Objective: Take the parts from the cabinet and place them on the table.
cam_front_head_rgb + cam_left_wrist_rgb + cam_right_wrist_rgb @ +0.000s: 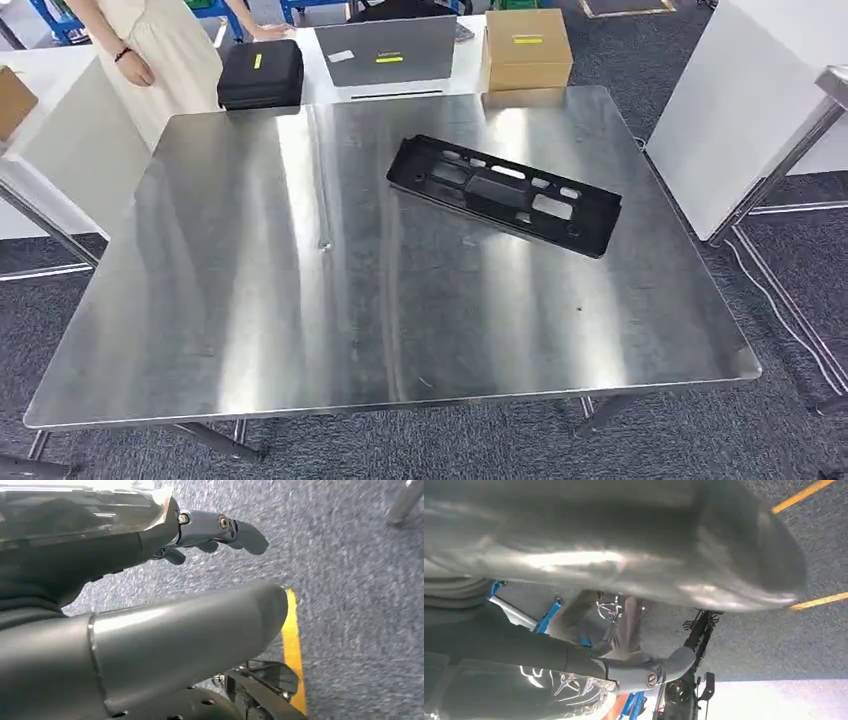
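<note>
Steel surface (250, 300) on thin metal legs, streaky glare off overhead light. Grey-blue carpet floor (690, 440) with yellow tape lines (292, 645). White panel (740, 100) at right (leaning or standing, can't tell). White bench (320, 70) behind, blue frames beyond.

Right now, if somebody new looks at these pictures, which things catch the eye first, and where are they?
First is the long black plastic part, lying flat and slanted on the right half of the shiny steel table. Beyond the table's far edge stand a black case and a cardboard box, with a person at the far left corner.
</note>
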`<action>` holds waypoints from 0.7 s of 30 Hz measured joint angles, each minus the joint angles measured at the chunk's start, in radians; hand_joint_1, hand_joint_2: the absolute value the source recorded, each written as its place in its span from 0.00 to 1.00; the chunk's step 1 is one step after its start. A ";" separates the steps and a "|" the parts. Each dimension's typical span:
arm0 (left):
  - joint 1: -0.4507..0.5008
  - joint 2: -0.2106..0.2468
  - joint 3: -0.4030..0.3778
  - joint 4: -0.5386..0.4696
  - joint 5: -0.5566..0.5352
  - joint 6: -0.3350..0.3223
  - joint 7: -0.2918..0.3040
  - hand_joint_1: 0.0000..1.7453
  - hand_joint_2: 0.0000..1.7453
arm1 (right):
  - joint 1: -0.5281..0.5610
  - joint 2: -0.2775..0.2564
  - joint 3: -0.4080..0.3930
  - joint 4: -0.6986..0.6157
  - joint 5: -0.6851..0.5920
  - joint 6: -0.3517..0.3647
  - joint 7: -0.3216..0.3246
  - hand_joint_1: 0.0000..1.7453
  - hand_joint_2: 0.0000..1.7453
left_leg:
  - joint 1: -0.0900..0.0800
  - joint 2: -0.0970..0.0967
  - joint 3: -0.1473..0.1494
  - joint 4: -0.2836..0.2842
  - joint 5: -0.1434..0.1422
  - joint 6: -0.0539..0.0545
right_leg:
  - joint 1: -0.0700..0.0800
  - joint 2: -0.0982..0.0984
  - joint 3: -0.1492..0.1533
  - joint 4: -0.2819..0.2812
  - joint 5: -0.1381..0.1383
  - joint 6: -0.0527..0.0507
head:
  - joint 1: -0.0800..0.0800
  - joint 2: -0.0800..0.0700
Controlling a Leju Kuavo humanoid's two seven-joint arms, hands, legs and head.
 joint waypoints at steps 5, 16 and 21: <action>-0.004 0.005 0.000 -0.001 0.000 0.001 -0.001 0.00 0.00 | 0.000 -0.004 0.000 0.000 -0.001 0.000 0.000 0.00 0.00 | -0.045 0.011 0.169 -0.295 0.110 0.121 | 0.023 -0.002 0.002 -0.011 0.015 -0.001 | 0.010 0.000; -0.002 -0.007 0.000 0.001 0.000 -0.001 0.000 0.00 0.00 | 0.001 -0.004 0.000 0.000 0.000 0.001 0.000 0.00 0.00 | -0.020 0.013 0.136 -0.356 0.194 0.068 | -0.013 0.000 -0.055 0.181 -0.088 0.053 | 0.011 0.000; -0.005 -0.003 0.000 -0.001 0.001 0.000 0.000 0.00 0.00 | 0.000 -0.007 0.000 0.000 0.000 0.003 0.000 0.00 0.00 | -0.016 0.010 0.100 -0.289 0.169 0.028 | -0.012 0.006 0.049 -0.016 -0.037 0.044 | 0.001 0.000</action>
